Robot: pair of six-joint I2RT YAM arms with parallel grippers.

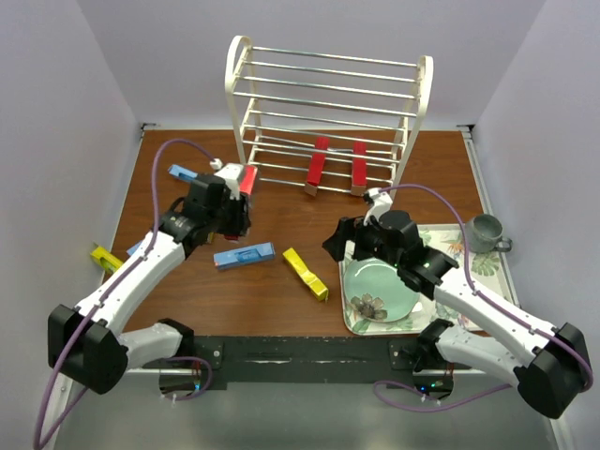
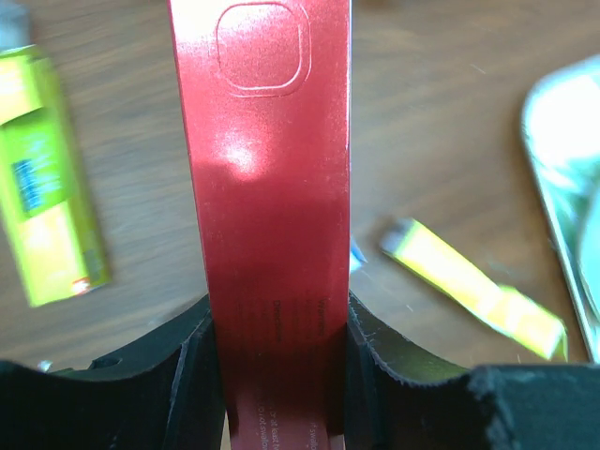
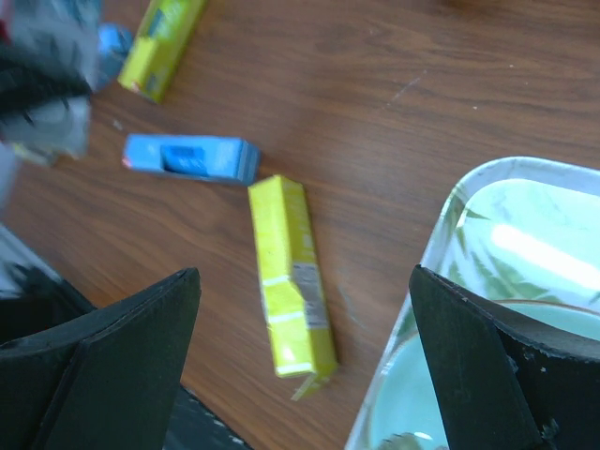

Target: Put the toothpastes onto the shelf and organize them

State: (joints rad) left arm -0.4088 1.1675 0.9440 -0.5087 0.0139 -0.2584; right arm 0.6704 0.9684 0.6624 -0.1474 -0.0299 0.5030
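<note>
Left gripper (image 2: 277, 370): clenched on a red toothpaste box (image 2: 267, 187), black fingers (image 2: 183, 375) pressing both long sides. Both ends of that box run out of the wrist view. From above you see it close to the lower left corner of the shelf (image 1: 328, 94); whether it touches the frame, you cannot tell.

A second red box (image 1: 319, 165) and a third red box (image 1: 359, 169) lean side by side on the lower rungs.

Right gripper (image 3: 303, 277): spread wide, grasping nothing, over a yellow box (image 3: 291, 309) that lies flat on the table (image 3: 394, 84) beside the floral tray (image 3: 450, 211). A blue box (image 3: 192, 157) lies near its far end.

Partly hidden from you:
- another yellow box (image 1: 105, 257), half under the left arm
- another blue box (image 1: 181, 173), behind the left wrist
- a blue sliver (image 1: 136, 248) by the forearm, too small to identify

A grey mug (image 1: 486, 232) sits at the tray's far corner.
</note>
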